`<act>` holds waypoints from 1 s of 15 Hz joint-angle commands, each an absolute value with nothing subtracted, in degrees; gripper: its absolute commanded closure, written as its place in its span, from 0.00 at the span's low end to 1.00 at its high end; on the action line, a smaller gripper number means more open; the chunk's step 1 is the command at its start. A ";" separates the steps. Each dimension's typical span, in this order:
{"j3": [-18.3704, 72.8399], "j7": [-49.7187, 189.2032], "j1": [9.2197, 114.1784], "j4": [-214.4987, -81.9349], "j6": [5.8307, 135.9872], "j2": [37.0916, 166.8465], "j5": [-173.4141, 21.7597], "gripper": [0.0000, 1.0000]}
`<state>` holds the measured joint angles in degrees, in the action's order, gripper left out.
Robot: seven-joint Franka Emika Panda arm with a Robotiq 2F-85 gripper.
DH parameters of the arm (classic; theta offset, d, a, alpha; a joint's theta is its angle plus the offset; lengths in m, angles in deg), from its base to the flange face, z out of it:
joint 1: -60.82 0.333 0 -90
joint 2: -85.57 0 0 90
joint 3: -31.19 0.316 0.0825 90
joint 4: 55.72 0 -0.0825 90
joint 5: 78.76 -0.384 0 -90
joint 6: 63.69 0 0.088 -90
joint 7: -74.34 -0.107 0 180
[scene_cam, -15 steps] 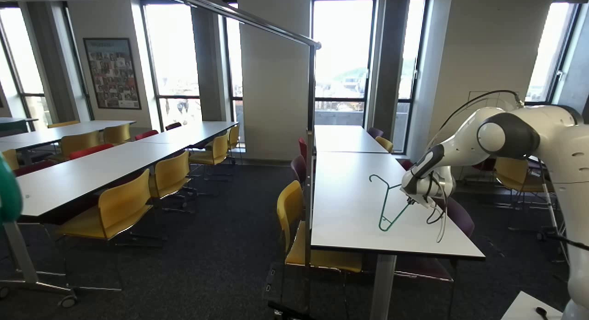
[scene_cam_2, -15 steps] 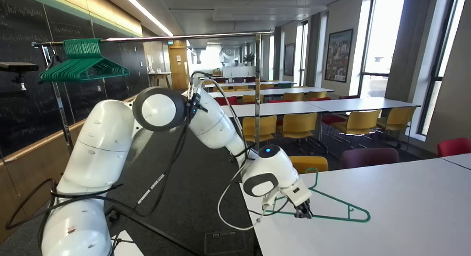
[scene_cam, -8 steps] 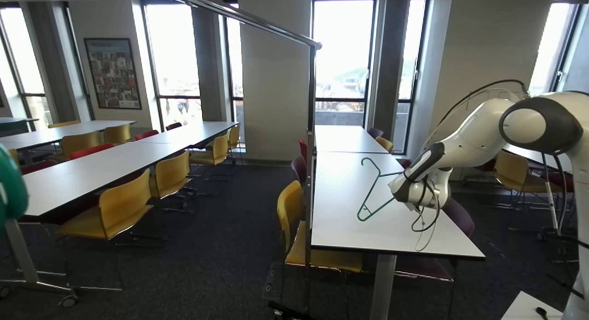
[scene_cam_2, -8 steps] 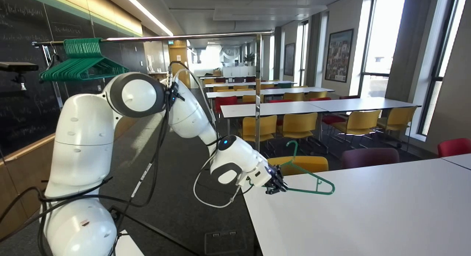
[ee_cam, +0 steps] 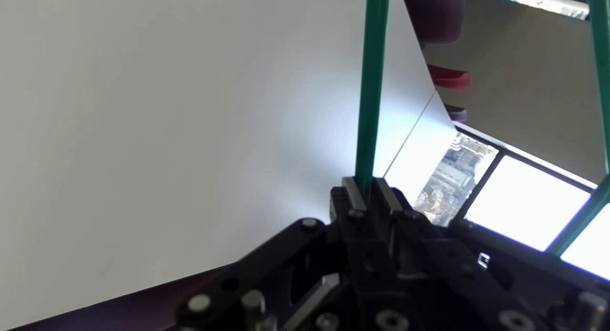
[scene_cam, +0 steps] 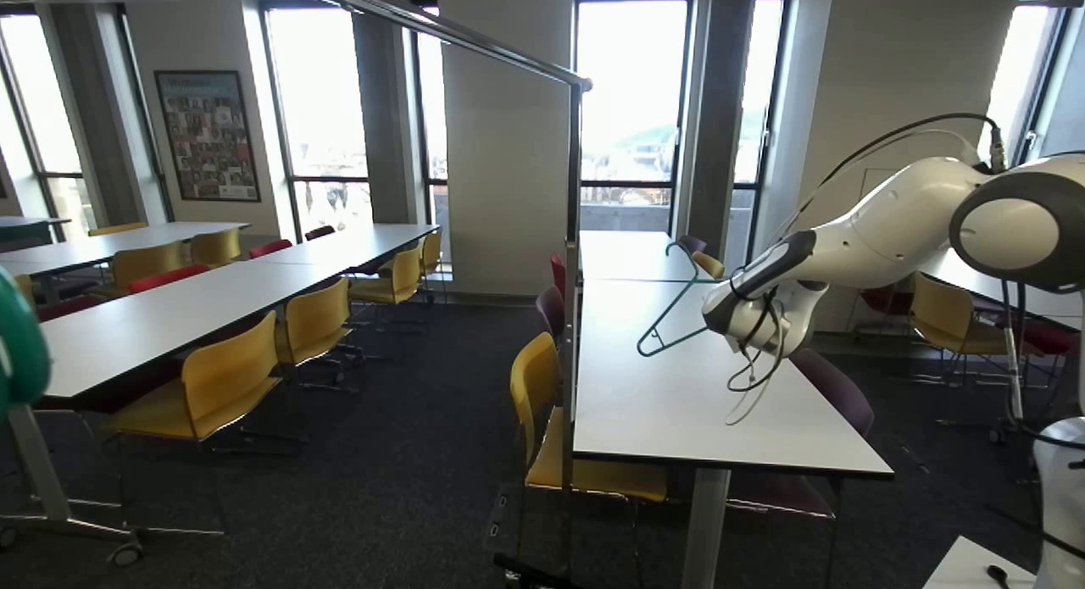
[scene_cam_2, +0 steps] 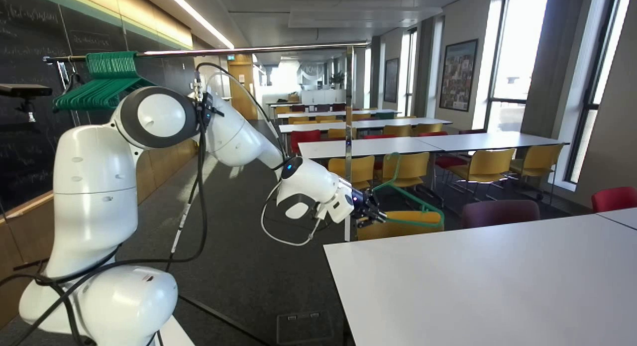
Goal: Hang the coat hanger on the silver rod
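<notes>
The green coat hanger shows in both exterior views [scene_cam: 669, 312] [scene_cam_2: 422, 204], tilted with its hook up. My gripper [scene_cam_2: 380, 217] is shut on the hanger's lower bar and holds it above table height. In the wrist view the fingertips [ee_cam: 367, 190] pinch the green bar [ee_cam: 371, 93], which runs away from them. In an exterior view the wrist hides the fingers and part of the hanger. The silver rod [scene_cam_2: 288, 48] runs level, high above the gripper and hanger; it also shows in an exterior view [scene_cam: 458, 36], crossing the upper left.
Several green hangers [scene_cam_2: 109, 84] hang at the rod's far left end. An upright silver post [scene_cam_2: 348, 137] supports the rod's other end, close to my gripper. A white table [scene_cam_2: 477, 281] lies below the hanger, with yellow chairs [scene_cam_2: 413, 219] beside it. Cables hang from the arm.
The arm has drawn back and lifted the hanger from close over the table to higher up. The hanger has moved toward the upright post. The grip on it is unchanged.
</notes>
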<state>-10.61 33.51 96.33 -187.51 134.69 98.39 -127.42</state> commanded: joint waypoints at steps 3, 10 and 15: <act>-33.19 32.87 120.45 -181.79 134.60 103.91 -133.54 0.98; -54.55 25.85 147.14 -185.20 134.53 113.94 -139.26 0.98; -62.77 20.34 158.20 -189.66 134.54 119.94 -142.45 0.98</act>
